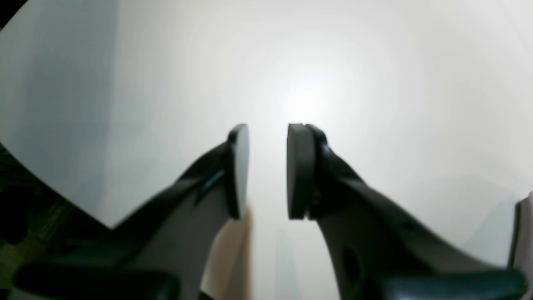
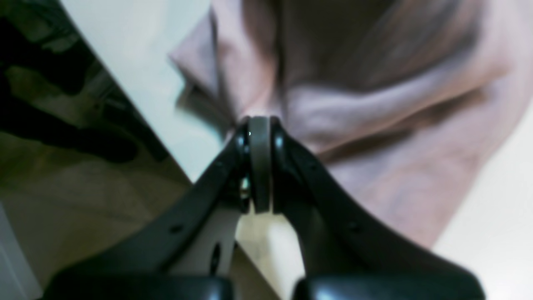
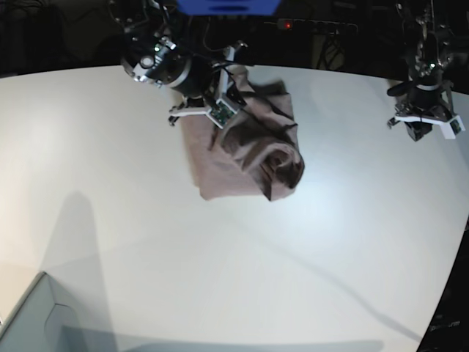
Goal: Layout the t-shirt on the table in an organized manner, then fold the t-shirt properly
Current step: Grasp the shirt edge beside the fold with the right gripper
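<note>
My right gripper is shut above the shirt near its far edge, and I can't tell how many layers, if any, I've caught; if it's several, a pull now may drag the whole bundle instead of opening it. The shirt sits bunched at the far middle of the table, close to the far rim, so a slip could send cloth over it. My left gripper hangs parted and empty, well off right, pinning nothing.
</note>
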